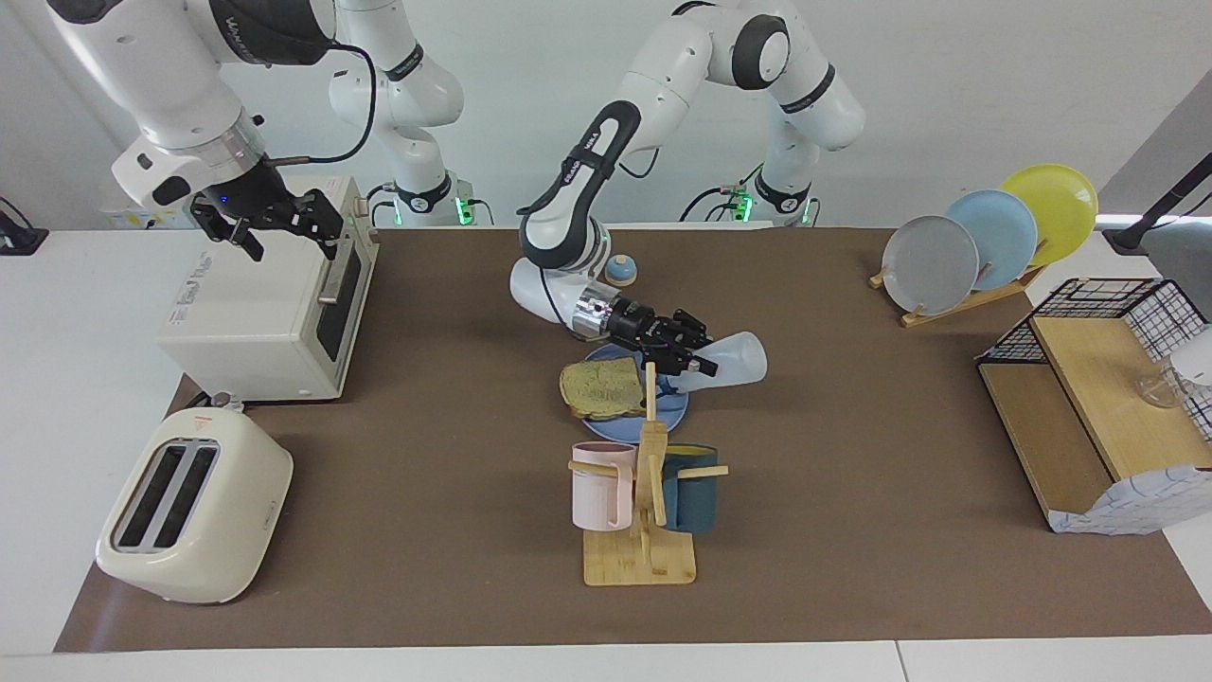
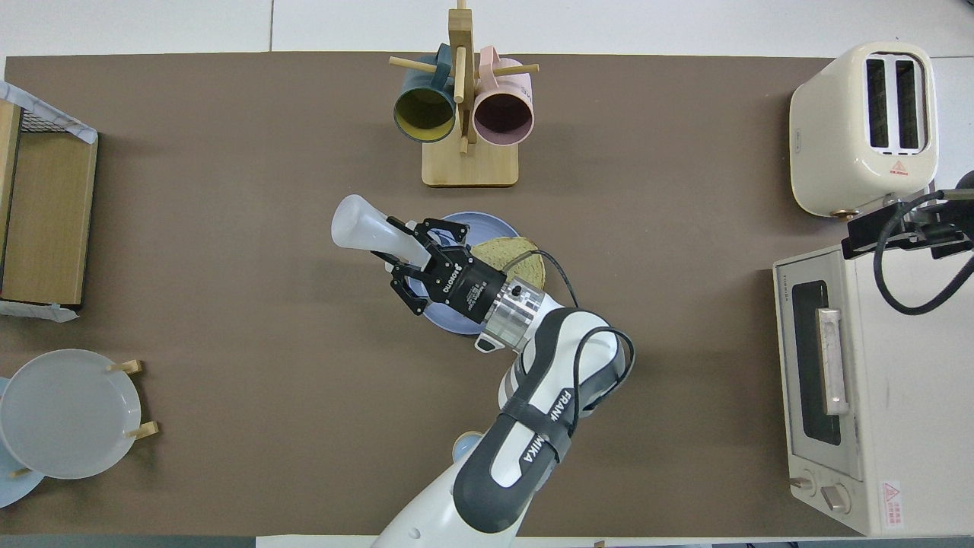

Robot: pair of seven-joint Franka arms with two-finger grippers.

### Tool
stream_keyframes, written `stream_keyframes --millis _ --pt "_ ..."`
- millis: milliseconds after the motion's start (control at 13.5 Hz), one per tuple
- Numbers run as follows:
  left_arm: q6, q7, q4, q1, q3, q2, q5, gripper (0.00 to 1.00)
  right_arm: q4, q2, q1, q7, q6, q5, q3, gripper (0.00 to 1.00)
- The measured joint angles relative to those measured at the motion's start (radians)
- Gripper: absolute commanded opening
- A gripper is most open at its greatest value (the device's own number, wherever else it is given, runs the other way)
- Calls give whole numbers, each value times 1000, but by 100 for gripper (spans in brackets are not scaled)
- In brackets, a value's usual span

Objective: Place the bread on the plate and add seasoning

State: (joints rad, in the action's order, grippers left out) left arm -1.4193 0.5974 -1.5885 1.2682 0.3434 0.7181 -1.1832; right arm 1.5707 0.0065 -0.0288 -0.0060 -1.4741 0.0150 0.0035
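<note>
Left jaws [image 1: 694, 357] hold seasoning [image 1: 734, 362] sideways, cap over plate [image 1: 674, 409].

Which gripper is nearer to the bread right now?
Left. The left gripper holds the seasoning tipped over the plate, right beside the bread. The right gripper waits, open, over the toaster oven.

Translucent plastic seasoning bottle [image 1: 737, 361]; smooth matt blue plate [image 1: 674, 409]; rough speckled bread [image 1: 600, 388]; bamboo-look wooden mug stand [image 1: 639, 557]; matt brown table mat [image 1: 852, 530].
</note>
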Motion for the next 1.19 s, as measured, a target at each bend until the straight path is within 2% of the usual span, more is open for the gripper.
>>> stream_keyframes --millis 148,297,816,964,1187 --pt "12 0 1 53 0 0 17 0 0 0 0 0 0 0 0 100" --pt "15 0 1 55 5 0 19 0 0 0 0 0 0 0 0 100" --pt "-48 0 0 -93 13 0 -23 0 0 0 0 0 0 0 0 100" --pt "-47 0 0 -81 7 0 -19 0 0 0 0 0 0 0 0 100" --pt "-24 -1 3 -10 4 0 26 0 0 0 0 0 0 0 0 100"
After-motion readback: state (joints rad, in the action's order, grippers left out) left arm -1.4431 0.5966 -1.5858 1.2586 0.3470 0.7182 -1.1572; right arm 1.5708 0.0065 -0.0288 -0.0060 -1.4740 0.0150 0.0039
